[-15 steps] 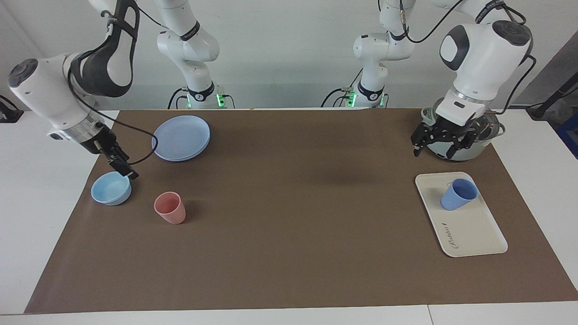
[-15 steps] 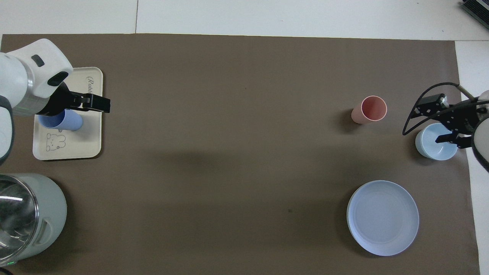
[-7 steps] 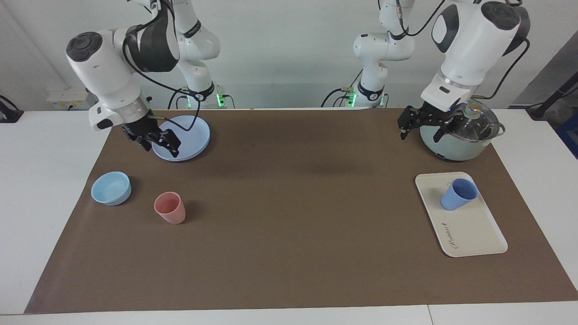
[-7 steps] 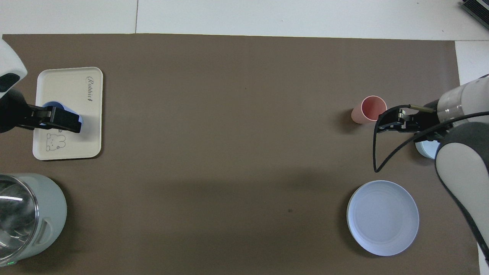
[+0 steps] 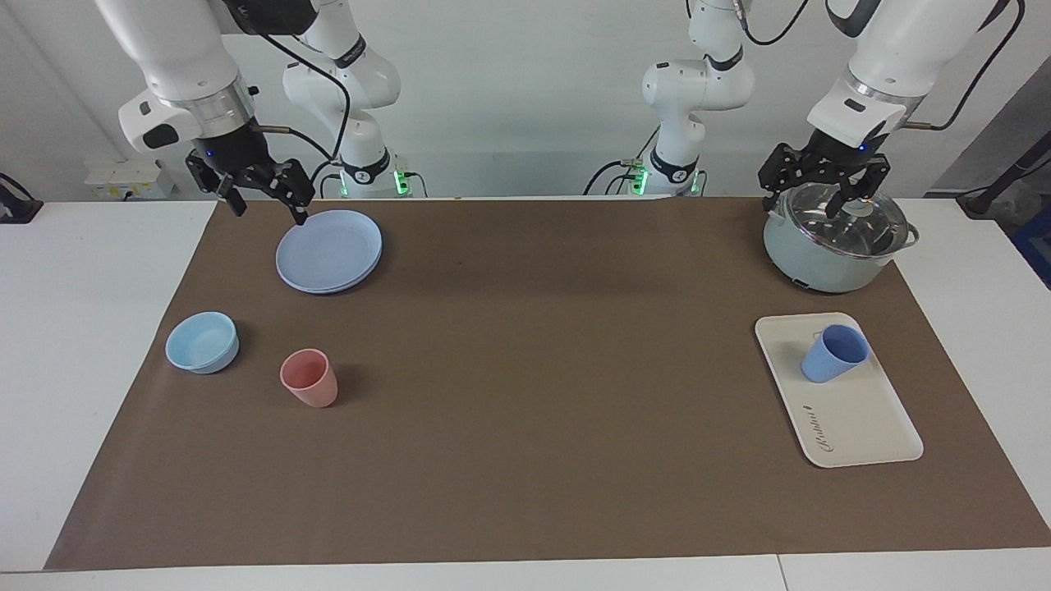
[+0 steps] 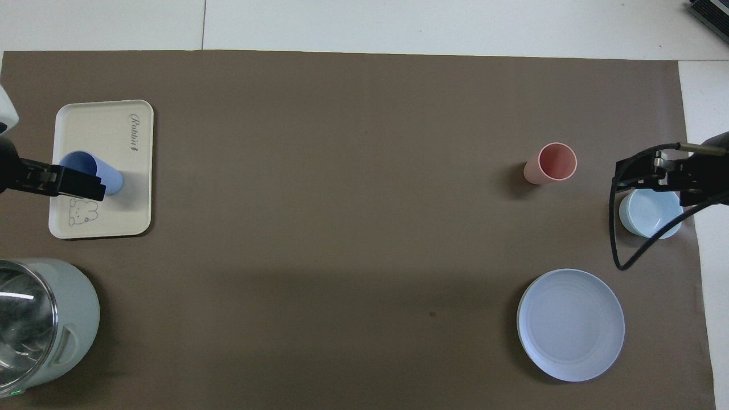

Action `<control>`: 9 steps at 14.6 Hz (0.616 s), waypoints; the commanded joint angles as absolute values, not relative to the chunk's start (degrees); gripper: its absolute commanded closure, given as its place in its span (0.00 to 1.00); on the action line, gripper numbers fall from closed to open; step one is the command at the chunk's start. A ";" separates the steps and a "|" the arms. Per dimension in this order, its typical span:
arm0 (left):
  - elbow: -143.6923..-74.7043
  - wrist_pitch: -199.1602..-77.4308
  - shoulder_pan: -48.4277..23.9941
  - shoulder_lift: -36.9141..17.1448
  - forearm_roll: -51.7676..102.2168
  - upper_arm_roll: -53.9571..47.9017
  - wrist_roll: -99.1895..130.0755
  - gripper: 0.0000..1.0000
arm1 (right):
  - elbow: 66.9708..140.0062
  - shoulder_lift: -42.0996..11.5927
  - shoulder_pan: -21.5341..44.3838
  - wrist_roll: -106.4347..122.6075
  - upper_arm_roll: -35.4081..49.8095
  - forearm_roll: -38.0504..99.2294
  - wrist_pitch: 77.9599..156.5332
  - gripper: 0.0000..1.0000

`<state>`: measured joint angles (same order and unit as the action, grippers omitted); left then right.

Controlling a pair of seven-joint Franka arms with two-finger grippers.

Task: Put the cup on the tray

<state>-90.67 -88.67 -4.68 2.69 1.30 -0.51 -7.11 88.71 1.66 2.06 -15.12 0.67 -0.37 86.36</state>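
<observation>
Since the cup (image 5: pixel 834 353) already stands on the tray (image 5: pixel 862 427), little can go wrong, and what remains comes from the arms, I judge. The left hand (image 5: pixel 823 179) hangs empty high over the tray, its fingers spread wide; a careless drop or swing from there could knock the pot's glass lid, or come down on the tray and tip the cup. The cup sits on the half of the tray nearer to the robots, about midway between the long edges, so a light nudge would hardly push it off onto the desk (image 5: pixel 525 410). The right hand (image 5: pixel 261 190) is also empty and wide open, up above the desk beside the round blue plate (image 5: pixel 329 250), well apart from the tray; its dangling cable is the only thing likely to snag, perhaps on the plate.

The cup is a small periwinkle-blue tumbler without a handle, narrower at its base, mouth up and empty. In the overhead view it (image 6: pixel 108 177) lies between the tray's script lettering and the bear drawing, partly covered by the raised left hand (image 6: pixel 74 183). The pink tumbler (image 5: pixel 309 377) and light-blue bowl (image 5: pixel 202 341) stand toward the right arm's end, untouched.
</observation>
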 commanded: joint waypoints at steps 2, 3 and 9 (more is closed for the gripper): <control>-94.05 -90.27 -2.64 5.45 -0.18 -1.05 -8.79 0.00 | 88.32 2.10 1.41 -11.78 1.23 -1.58 84.11 0.01; -93.87 -89.48 -2.72 5.28 -0.18 -1.14 -8.53 0.00 | 89.20 2.54 1.58 -11.78 1.23 -1.50 83.85 0.01; -93.16 -86.14 -2.64 5.36 -0.26 -1.14 -8.61 0.00 | 90.61 3.25 1.58 -8.00 1.23 -1.41 83.58 0.01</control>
<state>-91.71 -87.23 -3.19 3.91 1.02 -0.73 -8.02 88.84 1.72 2.06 -9.61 0.71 -0.37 83.62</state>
